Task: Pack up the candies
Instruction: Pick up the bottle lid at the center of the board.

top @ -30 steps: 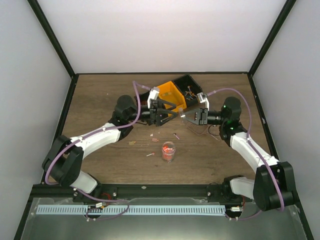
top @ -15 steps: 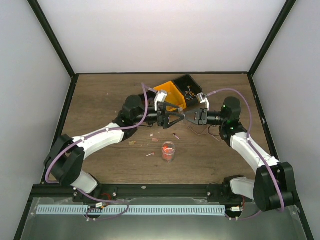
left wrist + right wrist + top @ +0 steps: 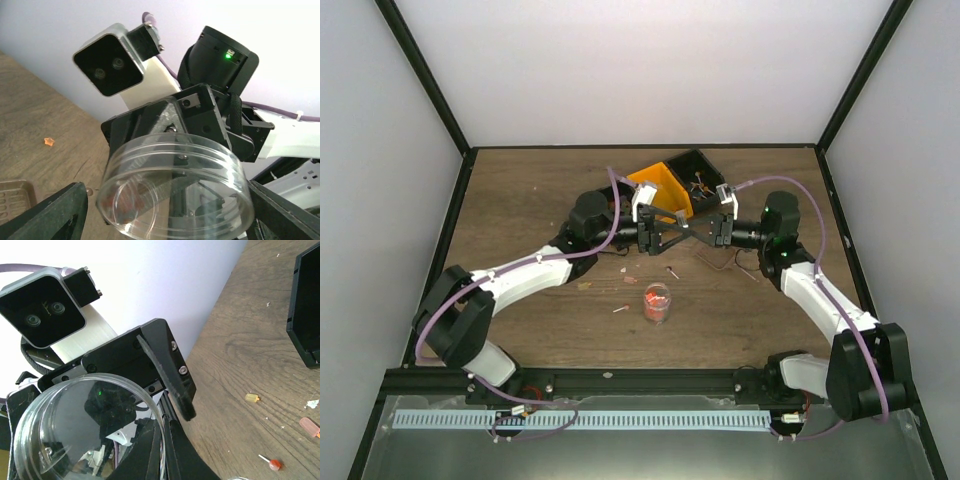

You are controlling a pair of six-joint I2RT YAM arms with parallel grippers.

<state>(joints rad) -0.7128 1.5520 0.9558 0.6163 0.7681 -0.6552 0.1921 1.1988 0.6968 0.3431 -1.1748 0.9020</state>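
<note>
R end effector (image 3: 700, 231) is clenched on the rim of the clear lid (image 3: 172, 192), holding it off the counter (image 3: 520, 200) at mid-rear. L end effector (image 3: 670, 232) faces it head-on w/ fingers (image 3: 45, 215) spread wide either side of the lid (a sliver of gap on one side; can't tell re contact on the other). Most candies (image 3: 656, 306) sit heaped in the small clear cup (image 3: 657, 290), which stands upright at approx 6 o'clock from both end effectors, well apart from them. Loose ones lie on the wood btwn. One stick candy (image 3: 672, 272) is near the L end effector's 6 o'clock, long axis approx 10-to-4. Another (image 3: 620, 309) is at 9 o'clock of the cup, axis nearer 8-to-2. A few coloured bits show in the black bin (image 3: 692, 157), beside the orange bin (image 3: 658, 186), at 12 o'clock.
</note>
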